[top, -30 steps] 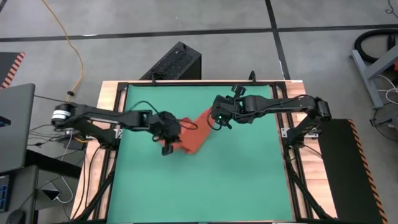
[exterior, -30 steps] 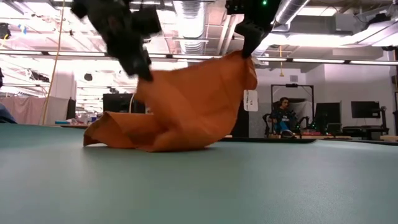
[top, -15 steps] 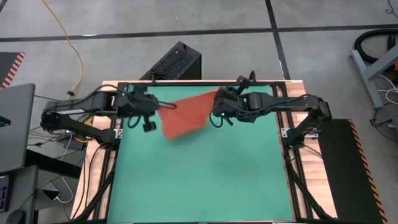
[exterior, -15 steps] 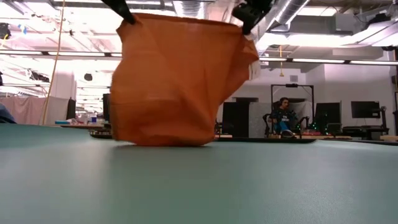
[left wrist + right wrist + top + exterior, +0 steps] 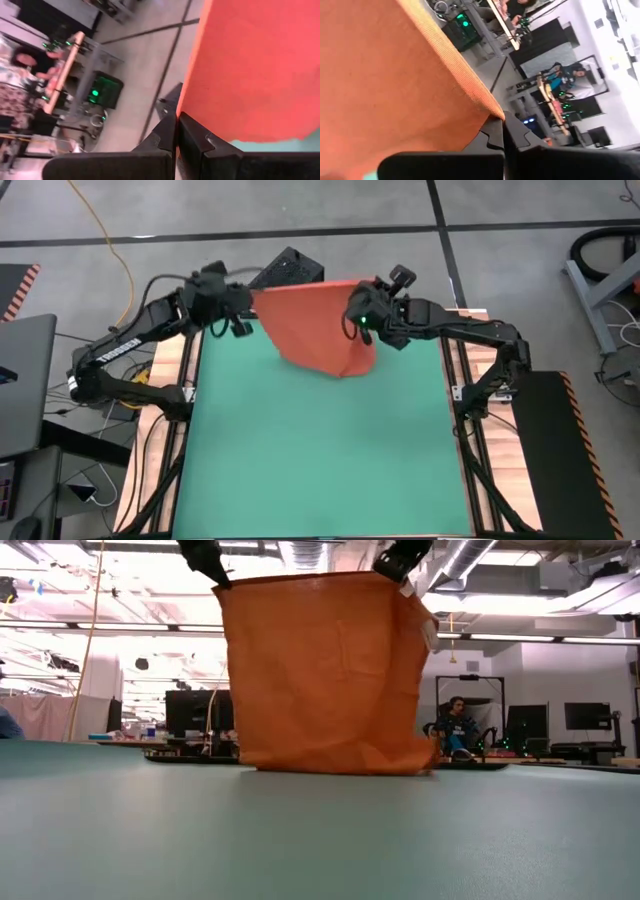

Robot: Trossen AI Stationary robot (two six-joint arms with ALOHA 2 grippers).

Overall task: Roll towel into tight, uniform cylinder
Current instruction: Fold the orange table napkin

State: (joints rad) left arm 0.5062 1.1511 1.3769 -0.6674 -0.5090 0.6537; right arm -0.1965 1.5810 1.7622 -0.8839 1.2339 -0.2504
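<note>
I've got the towel (image 5: pixel 320 325) hanging taut over the mat's (image 5: pixel 320 450) far edge, left gripper (image 5: pixel 247 308) & right gripper (image 5: pixel 352 318) each pinched on a top corner w/ only its hem touching down, so a thin-fabric slip from either would prob crumple it.

White lettering "TROSSEN" runs along the left arm (image 5: pixel 118 347); nothing else legible.
</note>
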